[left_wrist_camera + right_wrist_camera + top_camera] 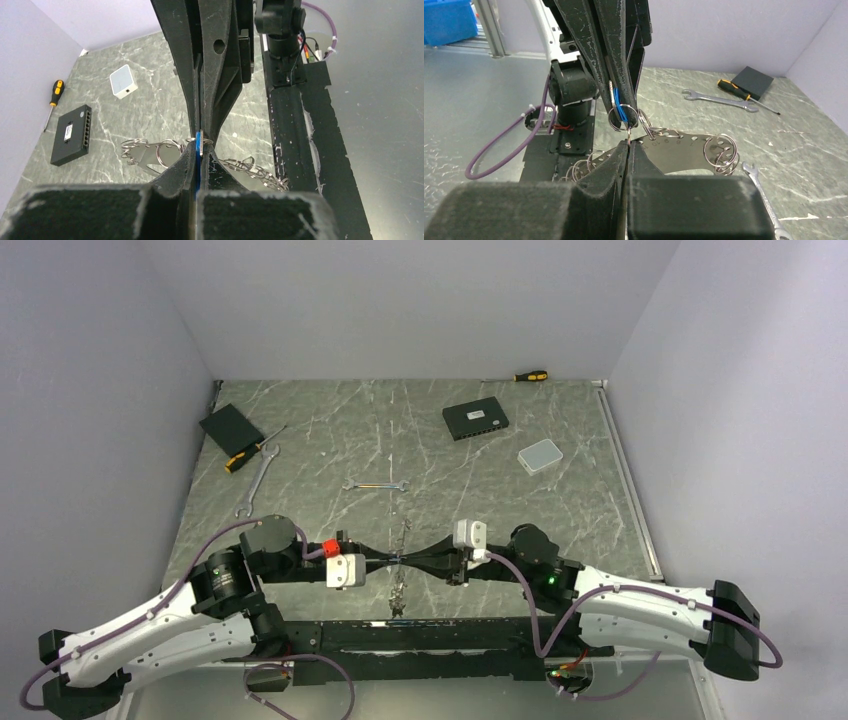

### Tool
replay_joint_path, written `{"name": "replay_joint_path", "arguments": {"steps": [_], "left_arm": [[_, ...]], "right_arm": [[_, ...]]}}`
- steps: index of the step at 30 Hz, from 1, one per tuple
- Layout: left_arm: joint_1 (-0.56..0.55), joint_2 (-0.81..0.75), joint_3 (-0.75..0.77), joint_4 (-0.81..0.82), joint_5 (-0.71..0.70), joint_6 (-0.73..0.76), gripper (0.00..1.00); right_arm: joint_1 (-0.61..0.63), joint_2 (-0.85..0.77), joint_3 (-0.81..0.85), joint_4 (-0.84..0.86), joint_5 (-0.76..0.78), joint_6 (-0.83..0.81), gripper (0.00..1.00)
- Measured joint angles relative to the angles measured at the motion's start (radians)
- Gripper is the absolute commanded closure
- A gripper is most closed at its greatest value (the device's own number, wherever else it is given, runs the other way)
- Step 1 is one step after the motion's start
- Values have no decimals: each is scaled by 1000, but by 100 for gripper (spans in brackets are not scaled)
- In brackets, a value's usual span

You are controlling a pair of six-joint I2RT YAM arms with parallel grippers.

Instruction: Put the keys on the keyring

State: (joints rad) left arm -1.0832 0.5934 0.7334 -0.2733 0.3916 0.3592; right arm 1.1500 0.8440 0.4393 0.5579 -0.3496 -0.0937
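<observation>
Top external view shows the left hand (394,562) and right hand (406,561) meeting tip to tip above the near middle of the grey marbled desk (320,440). The left hand is clamped on a small silver key with a blue plastic tag (618,106). The right hand is pinched together on a thin silver wire ring (610,121) looped round that tag. Just beside them stretches the silvery metal keyring (679,150), a flat holed strip hung with more rings.
</observation>
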Motion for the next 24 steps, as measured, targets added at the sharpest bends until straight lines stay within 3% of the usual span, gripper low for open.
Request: {"name": "replay_joint_path", "arguments": {"steps": [10, 24], "left_arm": [[1, 35, 77, -118, -26, 58, 100], [0, 90, 215, -374, -173, 207, 100]], "right_arm": [[0, 36, 41, -45, 2, -11, 100], [-21, 56, 91, -97, 26, -61, 100]]}}
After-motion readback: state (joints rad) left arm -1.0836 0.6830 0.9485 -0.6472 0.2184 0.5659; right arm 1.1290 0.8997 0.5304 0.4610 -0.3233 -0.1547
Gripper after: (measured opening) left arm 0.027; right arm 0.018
